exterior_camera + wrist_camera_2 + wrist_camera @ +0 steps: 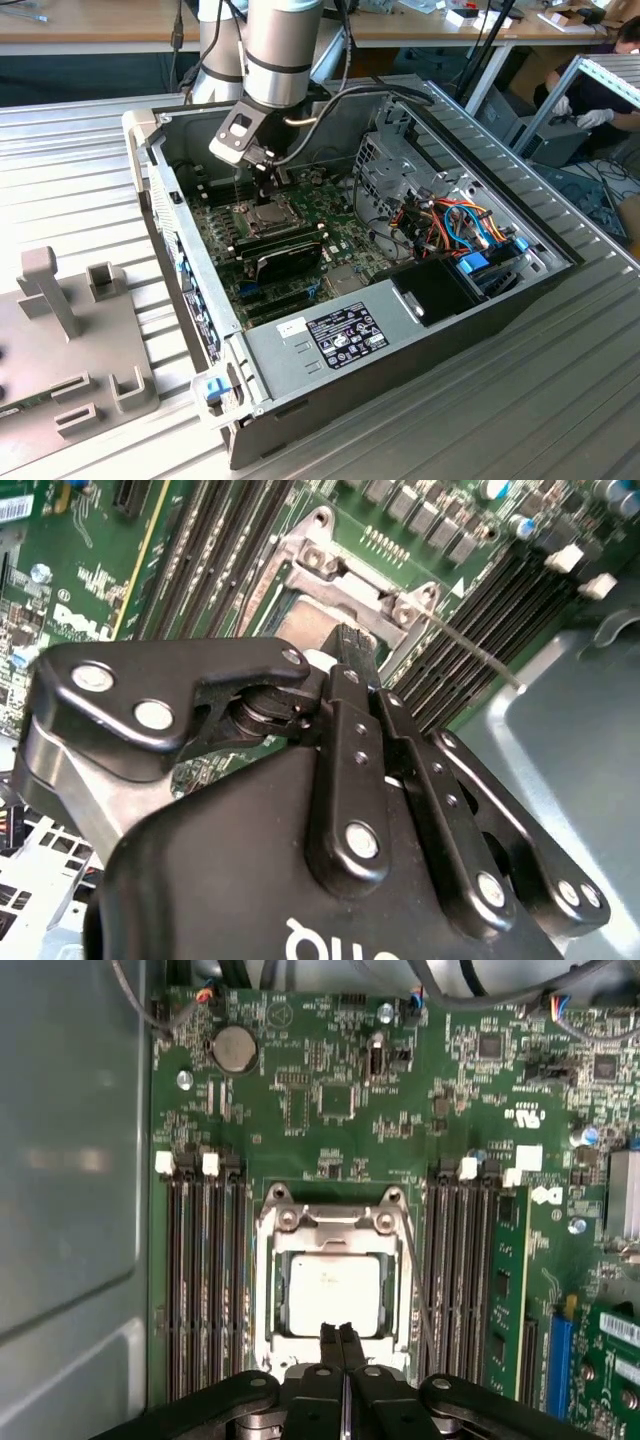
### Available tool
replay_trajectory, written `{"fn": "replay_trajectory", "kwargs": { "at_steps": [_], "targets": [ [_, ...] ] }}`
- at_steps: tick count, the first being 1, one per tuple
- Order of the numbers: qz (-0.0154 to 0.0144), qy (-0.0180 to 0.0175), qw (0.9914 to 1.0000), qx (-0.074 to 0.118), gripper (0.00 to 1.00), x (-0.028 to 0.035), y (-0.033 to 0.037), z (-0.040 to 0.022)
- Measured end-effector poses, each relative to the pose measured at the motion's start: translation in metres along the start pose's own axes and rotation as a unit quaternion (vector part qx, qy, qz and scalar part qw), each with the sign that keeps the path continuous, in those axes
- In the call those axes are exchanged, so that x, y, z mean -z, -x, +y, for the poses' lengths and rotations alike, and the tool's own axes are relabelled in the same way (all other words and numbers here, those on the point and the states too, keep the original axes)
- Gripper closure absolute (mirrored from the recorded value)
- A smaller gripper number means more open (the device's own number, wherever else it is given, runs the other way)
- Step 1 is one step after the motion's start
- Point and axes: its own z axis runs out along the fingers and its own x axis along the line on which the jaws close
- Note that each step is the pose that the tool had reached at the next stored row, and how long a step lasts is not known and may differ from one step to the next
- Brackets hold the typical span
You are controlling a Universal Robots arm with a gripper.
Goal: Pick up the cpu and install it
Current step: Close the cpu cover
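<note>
The cpu point(333, 1295) is a small square chip with a silver-grey top. It lies flat inside the metal socket frame point(330, 1222) on the green motherboard point(330, 1100). My gripper point(340, 1336) hovers just above the chip's edge, shut, with its two black fingertips pressed together and nothing between them. In the exterior view the gripper point(265, 186) hangs inside the open computer case, directly over the cpu point(268, 212). In the second wrist view the fingers point(352, 645) point down at the socket frame point(330, 565), and they hide most of the chip.
Black memory slots point(205, 1280) flank the socket on both sides. A black module point(285, 252) lies just in front of the socket. Coloured cables point(455, 225) fill the case's right. A grey fixture point(70, 340) stands on the table. A gloved person point(590, 115) works at the far right.
</note>
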Motion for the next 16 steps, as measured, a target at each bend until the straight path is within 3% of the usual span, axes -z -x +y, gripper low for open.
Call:
{"fn": "replay_trajectory", "kwargs": {
  "at_steps": [2, 5, 10, 16],
  "targets": [
    [-0.0001, 0.0000, 1.00000, 0.002, 0.89, -0.0015, -0.0002, -0.0073],
    [0.0000, 0.0001, 0.99999, 0.005, 0.89, -0.0033, -0.0001, -0.0126],
    [0.0000, 0.0002, 0.99999, 0.005, 0.89, -0.0046, -0.0001, -0.0127],
    [-0.0001, 0.0001, 0.99998, 0.005, 0.89, -0.0161, -0.0004, -0.0127]
  ]
}}
